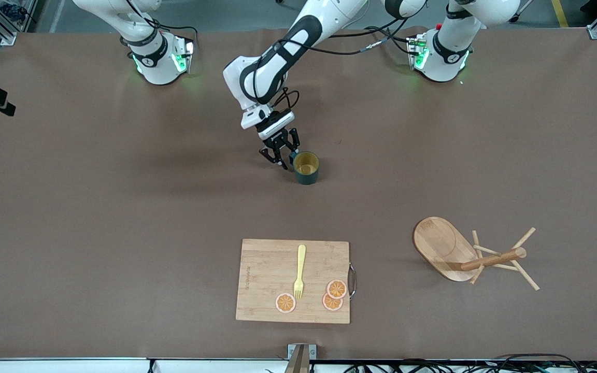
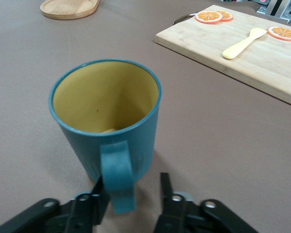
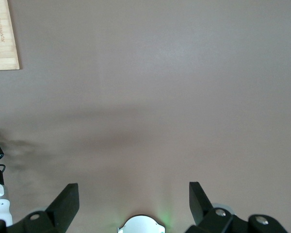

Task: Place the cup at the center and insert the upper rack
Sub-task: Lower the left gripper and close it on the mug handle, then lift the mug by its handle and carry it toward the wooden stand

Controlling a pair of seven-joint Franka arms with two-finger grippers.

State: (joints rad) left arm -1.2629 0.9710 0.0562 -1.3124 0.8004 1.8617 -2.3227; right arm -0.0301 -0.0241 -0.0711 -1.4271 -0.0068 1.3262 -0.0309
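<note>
Brown table (image 1: 96, 207), seen from high across, both arm bases along its upper edge. Near mid-table: cup (image 1: 306, 168), upright on its base, teal outside, mustard inside, handle turned toward left gripper (image 1: 282, 155). Left gripper low at table level just beside cup, fingers (image 2: 94, 201) set either side of handle (image 2: 117, 178), one finger against it, gap showing at the other; jaws narrow but, judging by the wrist view, not fully clamped, so cannot tell whether handle is truly gripped. Right gripper (image 3: 134, 199) up over bare table toward right arm's end, jaws spread wide, holding nothing; arm waiting. Nearer the front camera than cup: board (image 1: 293, 280), carrying fork (image 1: 299, 271) and three orange slices (image 1: 335, 295). Toward left arm's end, also nearer the camera than cup: rack (image 1: 472, 255), tipped on its side, oval base on edge, pole and pegs pointing along the table. Progress, as a judgement: cup roughly at centre already, or about to be nudged there; first half close to done or in hand. Rack untouched and lying down, well apart from cup and both grippers; whole second half left, starting with a reach to the pole and standing it up.
</note>
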